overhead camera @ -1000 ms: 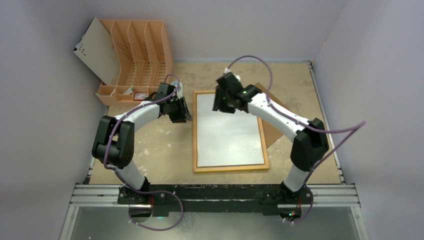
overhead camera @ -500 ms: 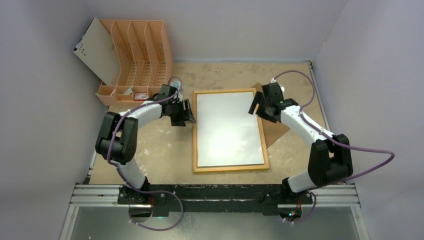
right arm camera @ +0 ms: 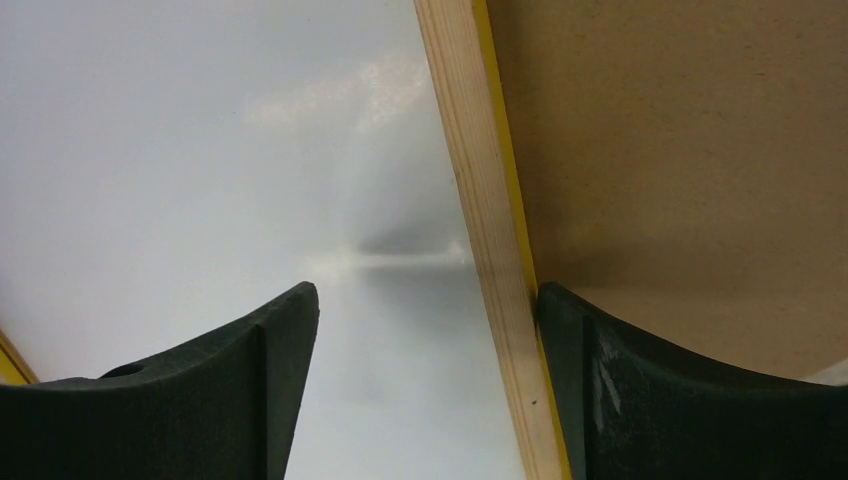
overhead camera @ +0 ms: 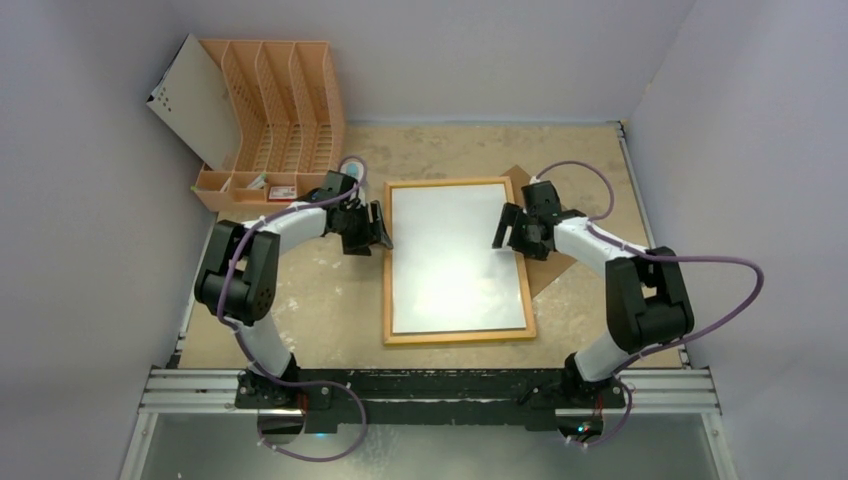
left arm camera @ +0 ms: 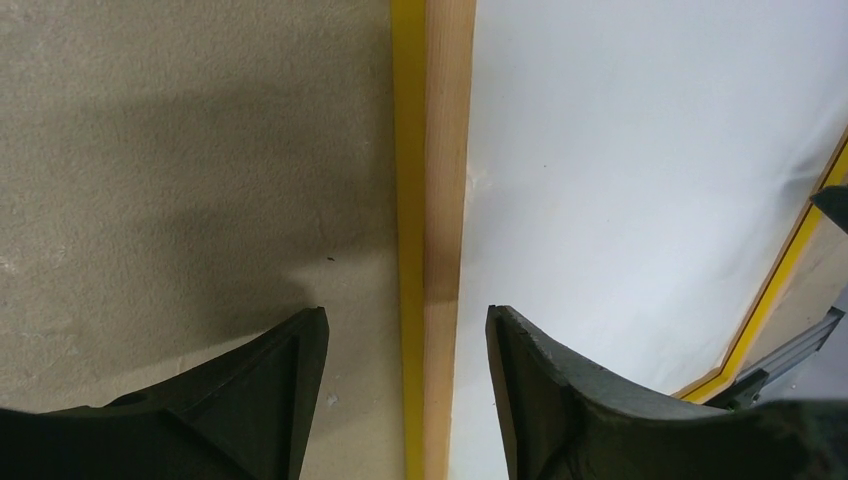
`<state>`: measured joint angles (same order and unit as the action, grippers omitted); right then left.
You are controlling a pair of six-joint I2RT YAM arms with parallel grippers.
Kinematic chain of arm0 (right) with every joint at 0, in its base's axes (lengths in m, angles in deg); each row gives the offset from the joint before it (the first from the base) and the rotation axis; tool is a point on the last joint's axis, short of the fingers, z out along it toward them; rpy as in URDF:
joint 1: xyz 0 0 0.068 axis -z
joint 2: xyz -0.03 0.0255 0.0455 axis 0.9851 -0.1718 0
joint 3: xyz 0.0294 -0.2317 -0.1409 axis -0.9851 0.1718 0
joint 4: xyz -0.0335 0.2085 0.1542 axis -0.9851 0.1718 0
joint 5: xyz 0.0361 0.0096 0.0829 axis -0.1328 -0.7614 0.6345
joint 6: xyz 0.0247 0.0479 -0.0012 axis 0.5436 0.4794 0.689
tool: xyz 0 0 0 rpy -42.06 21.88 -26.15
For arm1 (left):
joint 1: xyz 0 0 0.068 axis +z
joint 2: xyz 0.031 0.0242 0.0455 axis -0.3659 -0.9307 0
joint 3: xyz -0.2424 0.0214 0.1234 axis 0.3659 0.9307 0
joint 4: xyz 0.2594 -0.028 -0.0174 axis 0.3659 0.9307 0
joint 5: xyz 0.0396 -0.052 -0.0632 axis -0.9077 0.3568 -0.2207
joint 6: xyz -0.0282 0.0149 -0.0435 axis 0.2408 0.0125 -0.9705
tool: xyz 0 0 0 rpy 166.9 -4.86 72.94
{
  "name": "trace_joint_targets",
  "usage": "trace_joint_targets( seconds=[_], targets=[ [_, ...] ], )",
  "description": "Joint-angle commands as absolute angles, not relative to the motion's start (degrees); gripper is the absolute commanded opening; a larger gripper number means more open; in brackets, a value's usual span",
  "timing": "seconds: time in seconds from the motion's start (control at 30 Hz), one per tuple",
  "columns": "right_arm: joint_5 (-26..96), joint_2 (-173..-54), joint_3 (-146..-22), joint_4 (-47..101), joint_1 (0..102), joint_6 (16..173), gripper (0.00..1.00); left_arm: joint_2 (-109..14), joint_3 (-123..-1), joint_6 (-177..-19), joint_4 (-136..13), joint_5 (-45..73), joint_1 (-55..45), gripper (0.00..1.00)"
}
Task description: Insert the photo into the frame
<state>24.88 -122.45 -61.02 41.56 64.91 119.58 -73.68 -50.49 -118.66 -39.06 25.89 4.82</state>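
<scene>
You have the frame point(overhead camera: 460, 338) lying face down in the middle of the worktop point(overhead camera: 310, 300), its light wood back edge up and the yellow rim showing along the outside. The photo point(overhead camera: 455, 260) sits inside it, plain white back up, filling the opening. Your left end effector point(overhead camera: 378, 228) is at the far part of the frame's left rail with its jaws apart and nothing gripped. In the left wrist view one finger hangs over the bare worktop, the other over the white sheet, and the rail runs between them. Your right end effector point(overhead camera: 503, 228) is opposite, at the right rail, spread wide and also empty. One finger is over the photo, and the other sits right at the rail's yellow outer edge above the brown backing board point(right arm camera: 680, 150). That board pokes out from under the frame's right side. The orange file rack point(overhead camera: 285, 100) stands in the far left corner.
</scene>
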Motion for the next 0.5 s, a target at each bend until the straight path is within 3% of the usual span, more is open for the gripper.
trace_joint_targets(
  seconds=[0.0, 0.23, 0.37, 0.47],
  targets=[
    [34.44, -123.32, -59.94, 37.07, 65.05, 116.69, 0.81, -73.82, -52.64, -117.96, -39.04, 24.37, 4.66, 0.62],
    [42.30, -123.99, -60.26, 32.60, 65.00, 113.80, 0.77, -73.89, -54.28, -117.50, -37.28, 20.98, 4.67, 0.62],
    [50.82, -124.44, -59.78, 29.05, 64.99, 113.32, 0.77, -72.78, -55.52, -116.83, -34.75, 14.92, 4.67, 0.62],
    [50.13, -125.04, -60.57, 30.70, 65.00, 113.86, 0.77, -72.20, -56.80, -115.79, -32.22, 9.32, 4.67, 0.63]
  ],
)
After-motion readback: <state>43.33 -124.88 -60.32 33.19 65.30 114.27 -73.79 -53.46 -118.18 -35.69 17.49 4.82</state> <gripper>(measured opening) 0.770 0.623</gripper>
